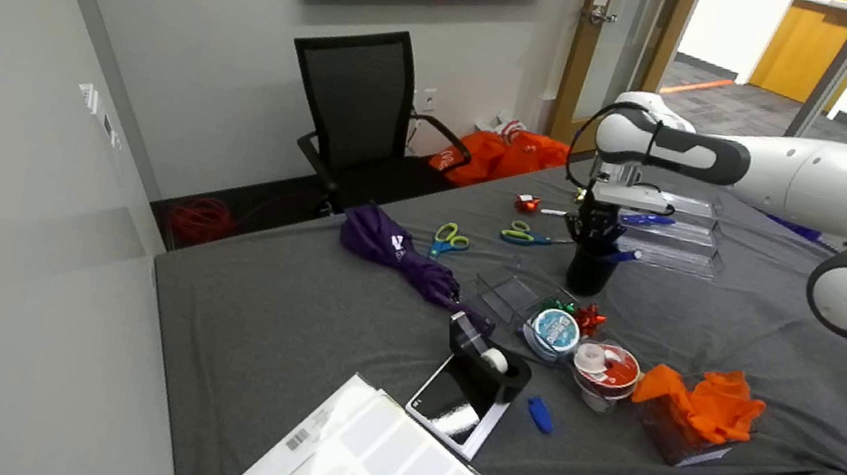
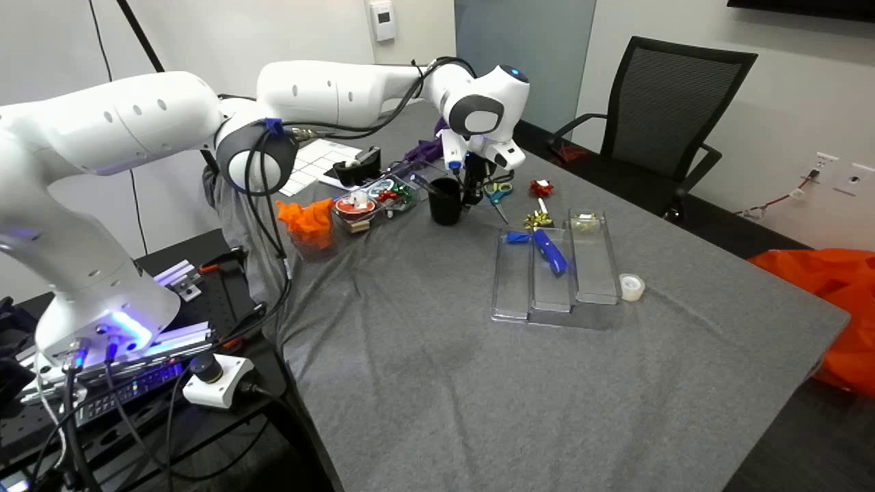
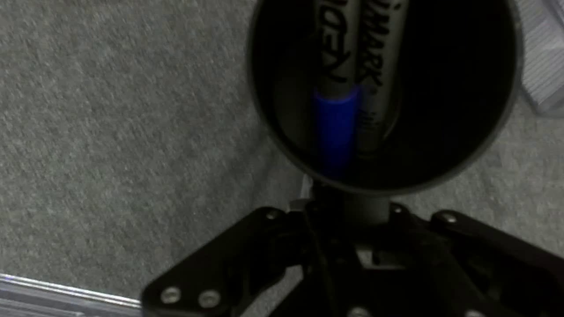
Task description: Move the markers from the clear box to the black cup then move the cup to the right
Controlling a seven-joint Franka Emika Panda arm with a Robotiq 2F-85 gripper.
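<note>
Black cup [image 1: 588,275] upright, just beside gripper [image 2: 470,198], toward red spool [image 1: 617,370]; jaws nearly together, outside rim, contact unclear.

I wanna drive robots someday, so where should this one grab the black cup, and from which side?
I'd pinch the rim of the black cup from above, on the side opposite where the markers lean out. The cup stands upright and open, and that stretch of rim looks free of markers, so a pinch should miss them.
</note>
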